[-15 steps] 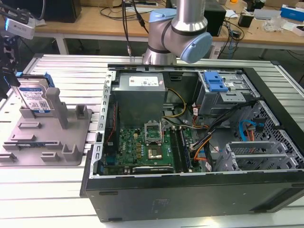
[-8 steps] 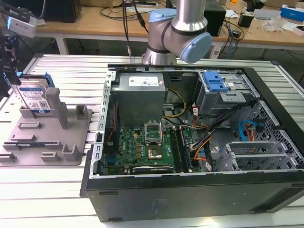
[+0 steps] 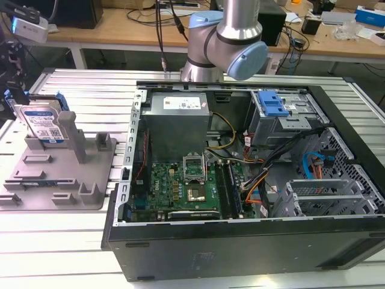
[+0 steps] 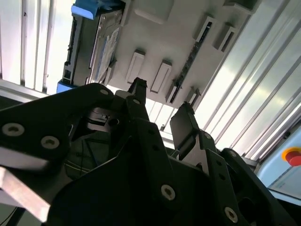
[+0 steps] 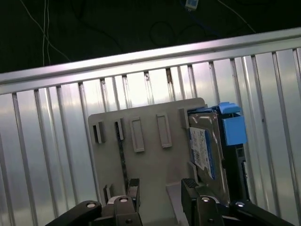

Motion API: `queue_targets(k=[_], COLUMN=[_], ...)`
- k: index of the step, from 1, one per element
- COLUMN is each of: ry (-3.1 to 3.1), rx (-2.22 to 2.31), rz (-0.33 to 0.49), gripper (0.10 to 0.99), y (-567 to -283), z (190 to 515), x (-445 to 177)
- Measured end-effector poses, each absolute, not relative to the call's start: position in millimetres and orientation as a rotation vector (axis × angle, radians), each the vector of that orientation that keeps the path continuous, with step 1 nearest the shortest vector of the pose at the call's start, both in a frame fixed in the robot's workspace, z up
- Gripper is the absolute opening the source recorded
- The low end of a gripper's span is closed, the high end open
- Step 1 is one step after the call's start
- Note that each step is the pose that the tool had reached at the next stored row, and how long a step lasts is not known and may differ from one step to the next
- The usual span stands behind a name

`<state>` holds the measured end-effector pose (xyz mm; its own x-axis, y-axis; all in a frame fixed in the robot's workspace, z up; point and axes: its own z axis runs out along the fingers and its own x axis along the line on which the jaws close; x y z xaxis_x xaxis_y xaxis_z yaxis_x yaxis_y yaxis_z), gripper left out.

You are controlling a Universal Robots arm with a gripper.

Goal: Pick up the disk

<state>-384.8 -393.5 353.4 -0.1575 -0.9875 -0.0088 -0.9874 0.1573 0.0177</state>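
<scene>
You're holding the pincer (image 5: 161, 189) open near the disk (image 5: 207, 153), likely stiff, heavy, slick, best gripped by its edges.

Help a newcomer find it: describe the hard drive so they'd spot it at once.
Start at the open black computer case; at the exterior view's left of it sits a grey plastic fixture. At its far corner a flat silver-grey hard drive stands on edge, alone there in having a white-and-blue label and blue side rails.
</scene>
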Motion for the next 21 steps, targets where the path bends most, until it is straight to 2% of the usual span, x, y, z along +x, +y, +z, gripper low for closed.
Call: queue_targets(k=[9, 17, 21], ry=[-2.370, -2.366, -2.364], rx=[2.072, 2.078, 2.080], rz=[-0.033, -0.032, -0.032], gripper=[0.482, 0.482, 0.482], y=[-368, -328, -323], z=[350, 349, 347], x=[-388, -393, -415])
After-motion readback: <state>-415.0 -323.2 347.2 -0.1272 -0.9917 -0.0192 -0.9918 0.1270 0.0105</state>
